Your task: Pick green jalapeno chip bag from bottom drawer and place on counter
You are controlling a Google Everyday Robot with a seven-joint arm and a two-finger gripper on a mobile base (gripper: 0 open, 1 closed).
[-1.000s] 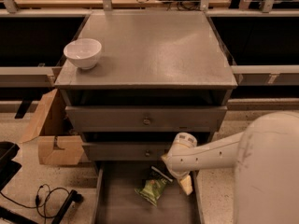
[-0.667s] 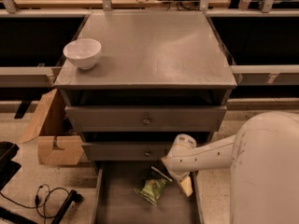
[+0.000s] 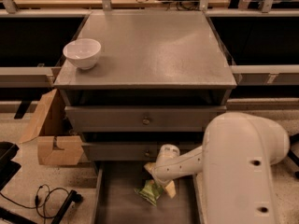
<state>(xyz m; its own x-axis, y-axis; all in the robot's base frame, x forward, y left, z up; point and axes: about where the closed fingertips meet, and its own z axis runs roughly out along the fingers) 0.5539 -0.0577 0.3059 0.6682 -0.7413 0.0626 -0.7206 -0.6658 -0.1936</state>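
In the open bottom drawer the green chip bag lies unlifted on the floor, and the gripper has edged left against its right side, open and not grasping it, leaving the counter for later.

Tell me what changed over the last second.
The arm swung left in view, bringing the gripper right up to the bag in the drawer; it is not held. The bag, the bowl and the counter stayed as they were.
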